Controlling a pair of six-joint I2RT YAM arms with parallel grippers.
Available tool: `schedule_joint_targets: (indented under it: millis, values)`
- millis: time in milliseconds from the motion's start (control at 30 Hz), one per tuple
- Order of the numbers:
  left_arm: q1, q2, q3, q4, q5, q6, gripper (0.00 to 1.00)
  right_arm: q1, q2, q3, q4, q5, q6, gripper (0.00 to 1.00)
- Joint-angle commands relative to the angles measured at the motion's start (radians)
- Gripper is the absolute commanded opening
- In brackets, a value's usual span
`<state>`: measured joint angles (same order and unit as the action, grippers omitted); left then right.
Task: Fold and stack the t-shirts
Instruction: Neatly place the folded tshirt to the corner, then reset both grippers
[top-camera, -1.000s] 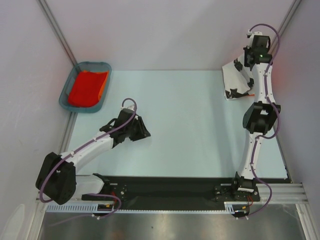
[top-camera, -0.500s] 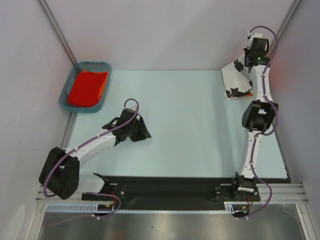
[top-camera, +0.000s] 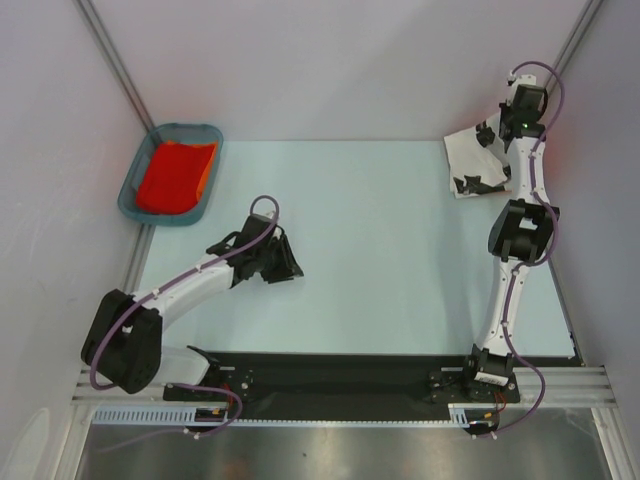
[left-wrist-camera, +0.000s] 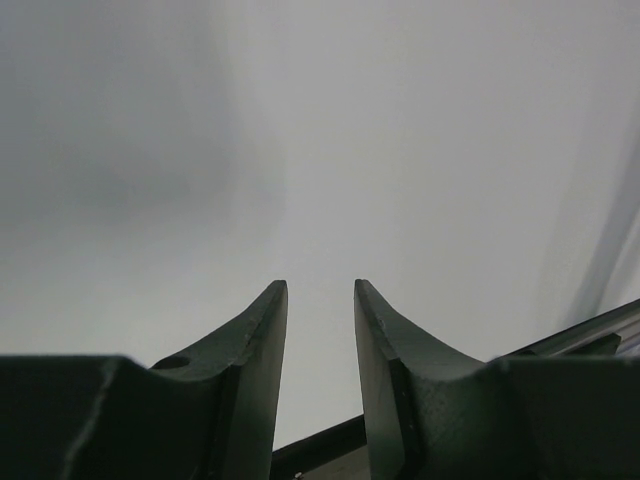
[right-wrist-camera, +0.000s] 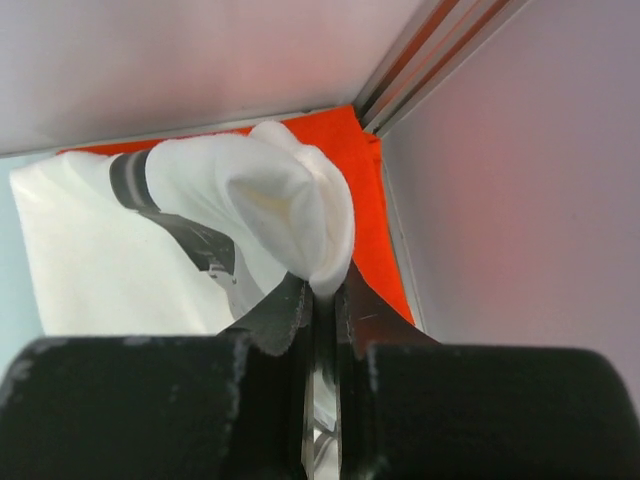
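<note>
The right arm reaches to the far right corner of the bench (top-camera: 380, 250), and the right gripper (right-wrist-camera: 320, 292) is closed on a bunched fold of the white t-shirt (right-wrist-camera: 110, 260), the cloth puffing up just above the pinching jaws. The hold on a doubled edge rather than a single layer suggests that a fold is being carried over or set down here, so that the shirt lands tidily on the stack. The rest of the white t-shirt lies spread on the bench in that corner, and a strip of orange-red cloth (right-wrist-camera: 345, 140) shows under its far edge against the wall rail, probably another shirt already laid there as the base of the pile. The left gripper (left-wrist-camera: 319, 287) hovers low over bare bench on the left of centre, its jaws a little apart with nothing between them, seemingly parked out of the way while the right side works. An orange-red t-shirt (top-camera: 175, 175) waits in the teal basket (top-camera: 185, 127) at the far left corner, well apart from both arms, apparently not yet folded. The white t-shirt bears black printed strokes, but no word, brand or label can be read in any view
</note>
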<state>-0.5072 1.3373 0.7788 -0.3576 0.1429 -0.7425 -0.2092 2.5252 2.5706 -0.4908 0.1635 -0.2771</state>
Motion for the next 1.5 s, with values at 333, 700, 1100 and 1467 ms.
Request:
schedule_joint_targets:
  millis: [333,700,1100,1467]
  values:
    - [0.009,-0.027,0.057,-0.046,0.014,0.018,0.38,-0.038,0.041,0.045,0.153,-0.015,0.044,0.0]
    - [0.009,-0.096,0.097,-0.162,-0.019,0.078,0.39,-0.036,0.032,0.077,0.245,0.176,0.032,1.0]
    - [0.009,-0.568,-0.193,0.037,0.002,-0.093,0.6,0.313,-0.545,-0.432,-0.08,-0.115,0.425,0.99]
    - [0.009,-1.408,-0.694,0.077,-0.069,-0.559,0.83,0.473,-1.343,-1.806,0.696,-0.4,1.374,1.0]
